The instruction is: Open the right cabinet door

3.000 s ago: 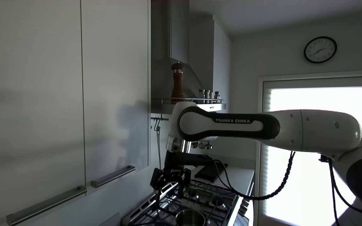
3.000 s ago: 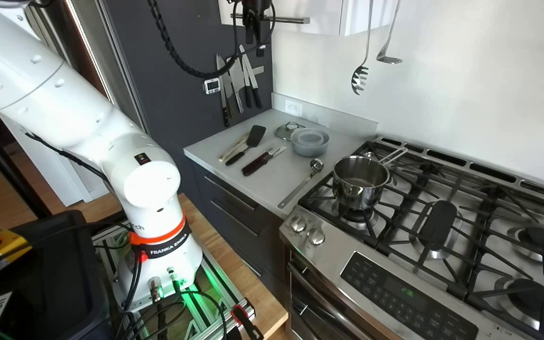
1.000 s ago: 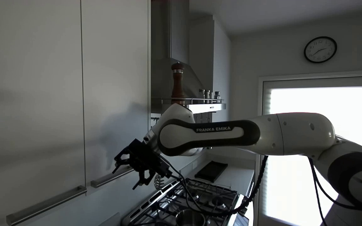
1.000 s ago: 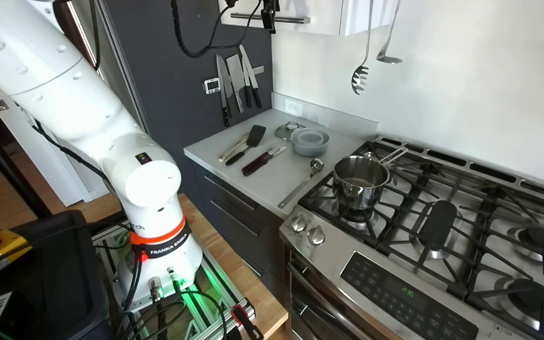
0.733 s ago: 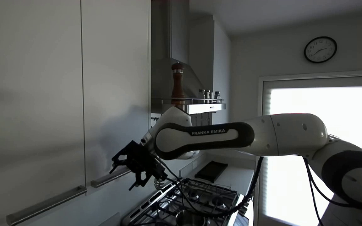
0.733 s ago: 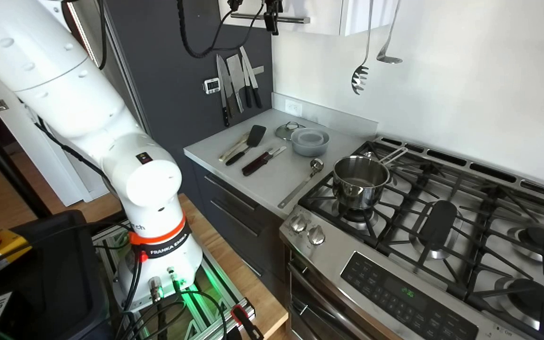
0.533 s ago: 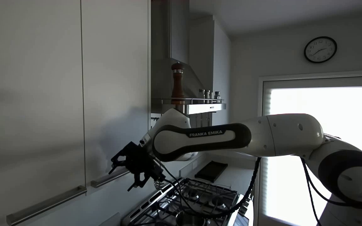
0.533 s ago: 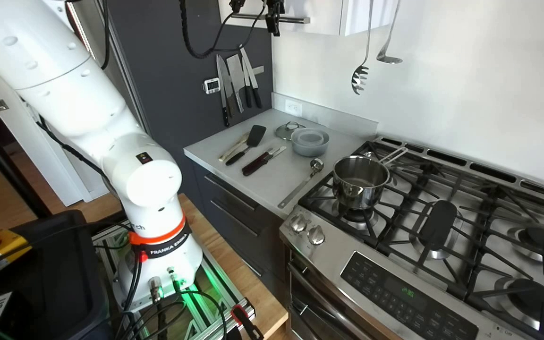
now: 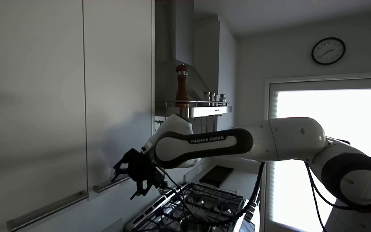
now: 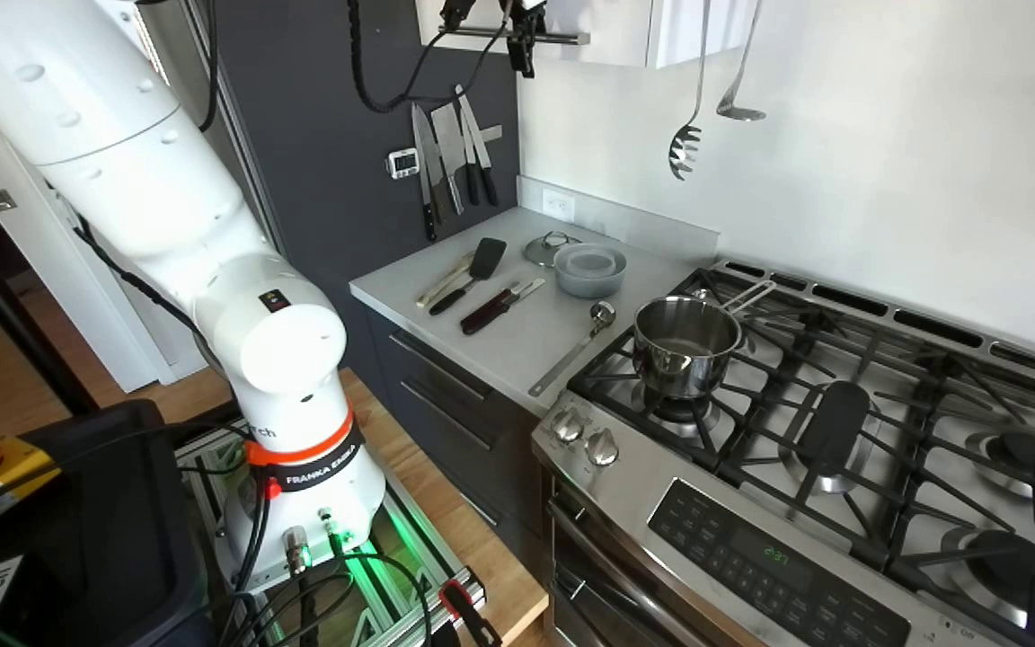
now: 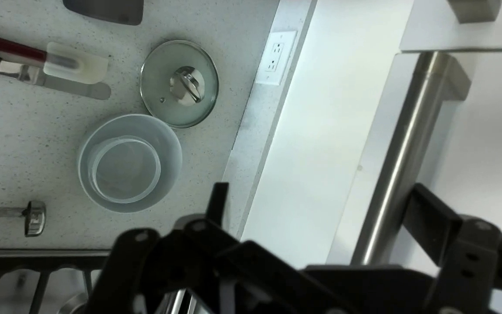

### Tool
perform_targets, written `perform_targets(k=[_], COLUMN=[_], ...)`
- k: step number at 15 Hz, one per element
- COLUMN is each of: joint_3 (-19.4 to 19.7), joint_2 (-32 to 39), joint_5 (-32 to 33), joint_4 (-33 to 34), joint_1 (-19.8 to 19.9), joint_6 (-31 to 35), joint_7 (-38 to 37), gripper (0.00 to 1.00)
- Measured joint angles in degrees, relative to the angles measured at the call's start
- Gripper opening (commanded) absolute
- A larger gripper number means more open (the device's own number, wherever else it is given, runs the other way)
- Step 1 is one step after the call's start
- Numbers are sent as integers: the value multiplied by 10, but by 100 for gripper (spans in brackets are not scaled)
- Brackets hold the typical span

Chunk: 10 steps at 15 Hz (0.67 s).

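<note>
The right cabinet door [image 9: 118, 80] is a tall, narrow, pale panel and stands shut in an exterior view. Its short metal bar handle [image 9: 108, 185] is near the lower edge; the gripper hides its right end. The door [image 10: 594, 16] and handle [image 10: 562, 39] also show in an exterior view. My gripper [image 9: 122, 189] is open and tilted towards the handle. In the wrist view the open gripper [image 11: 318, 187] has the handle [image 11: 403, 161] between its fingers, close to the right finger [image 11: 432, 222]. The left finger is well apart. I cannot tell whether the right finger touches the bar.
A wider door with a longer handle [image 9: 48, 209] is at the left. The hood shelf [image 9: 208, 111] is behind the arm. A stove with a saucepan [image 10: 686, 359] stands below. Utensils [image 10: 685, 148] hang on the wall. A lid [image 11: 179, 83] and bowls [image 11: 129, 163] sit on the counter.
From pointing down over the stove, my gripper has swung left and tilted towards the short handle. In the last second it has lowered slightly. The doors have not moved.
</note>
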<state>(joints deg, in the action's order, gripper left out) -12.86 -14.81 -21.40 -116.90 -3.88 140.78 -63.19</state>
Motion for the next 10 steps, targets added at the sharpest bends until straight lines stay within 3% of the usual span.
perform_targets(k=[5,10], joint_3=[4,15], joint_2=[1,-4], joint_5=[13,28], joint_4=[4,23], joint_1=[0,0], joint_6=[-13,-80], joint_7=[-6,6], gripper=[100,100])
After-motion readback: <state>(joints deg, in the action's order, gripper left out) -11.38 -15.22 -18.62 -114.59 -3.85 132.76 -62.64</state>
